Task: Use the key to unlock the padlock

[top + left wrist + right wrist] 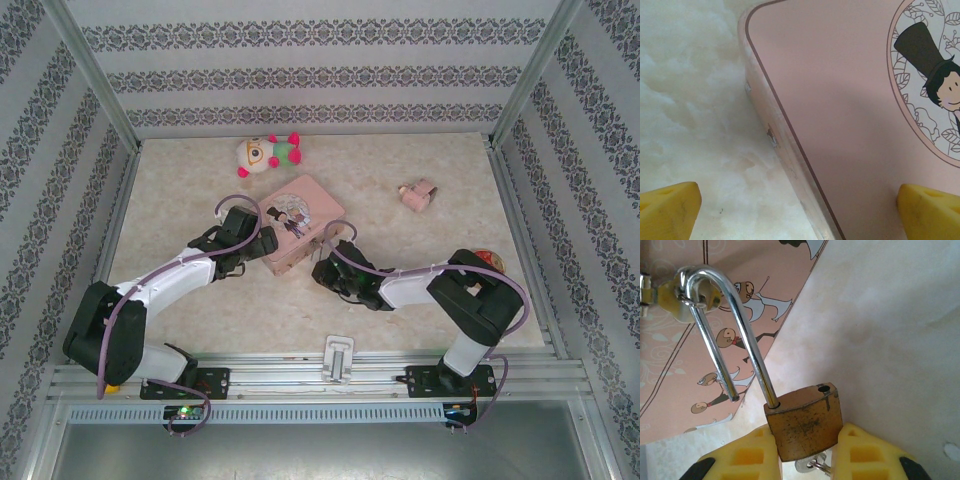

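Note:
The brass padlock (805, 422) sits between the yellow fingers (747, 455) of my right gripper (805, 452), which is shut on its body. Its silver shackle (735, 305) is sprung: one leg stays in the body, and the free end hangs clear of its hole. The shackle's bend is still hooked through the clasp (675, 295) of the pink tin box (300, 215). A silver key (812, 466) with a ring pokes out under the padlock's body. My left gripper (800, 210) is open, straddling the pink box (840, 110) at its edge, one finger (670, 210) over the table and the other over the lid.
A white plush toy (268, 152) with pink and green parts lies at the back. A small pink object (417, 193) rests at the back right. A white bracket (339, 357) stands at the near rail between the arm bases. Patterned walls enclose the table.

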`<state>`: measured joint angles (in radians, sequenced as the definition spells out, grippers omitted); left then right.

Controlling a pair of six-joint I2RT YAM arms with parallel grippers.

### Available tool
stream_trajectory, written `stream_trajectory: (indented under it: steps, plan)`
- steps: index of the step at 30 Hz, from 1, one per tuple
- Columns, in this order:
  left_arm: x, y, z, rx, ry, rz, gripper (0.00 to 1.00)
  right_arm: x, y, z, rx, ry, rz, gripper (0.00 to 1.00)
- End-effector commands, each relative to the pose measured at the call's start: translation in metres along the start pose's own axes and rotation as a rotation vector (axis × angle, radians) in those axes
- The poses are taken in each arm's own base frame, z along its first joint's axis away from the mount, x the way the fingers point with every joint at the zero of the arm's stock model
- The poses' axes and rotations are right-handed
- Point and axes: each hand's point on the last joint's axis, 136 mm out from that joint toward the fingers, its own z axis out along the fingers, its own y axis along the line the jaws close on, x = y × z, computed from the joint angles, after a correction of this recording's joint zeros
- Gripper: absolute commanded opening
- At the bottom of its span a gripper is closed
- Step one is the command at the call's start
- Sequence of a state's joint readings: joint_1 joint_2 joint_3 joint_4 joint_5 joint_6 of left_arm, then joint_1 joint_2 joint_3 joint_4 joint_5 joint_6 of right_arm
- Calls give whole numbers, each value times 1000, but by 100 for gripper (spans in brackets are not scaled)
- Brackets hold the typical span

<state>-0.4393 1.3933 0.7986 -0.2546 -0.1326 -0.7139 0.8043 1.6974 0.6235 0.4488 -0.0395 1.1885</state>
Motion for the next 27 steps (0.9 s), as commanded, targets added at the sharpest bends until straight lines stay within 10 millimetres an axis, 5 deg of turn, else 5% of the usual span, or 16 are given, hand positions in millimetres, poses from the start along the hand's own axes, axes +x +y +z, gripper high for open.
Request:
stream_trajectory:
  steps: [1,27]
  plan:
    - [15,11,3,-45,42,31,99,-9,1,6,-46,-36,50,0]
    - [26,19,1,-61,67,32,99,-23,3,14,-123,-80,146,0]
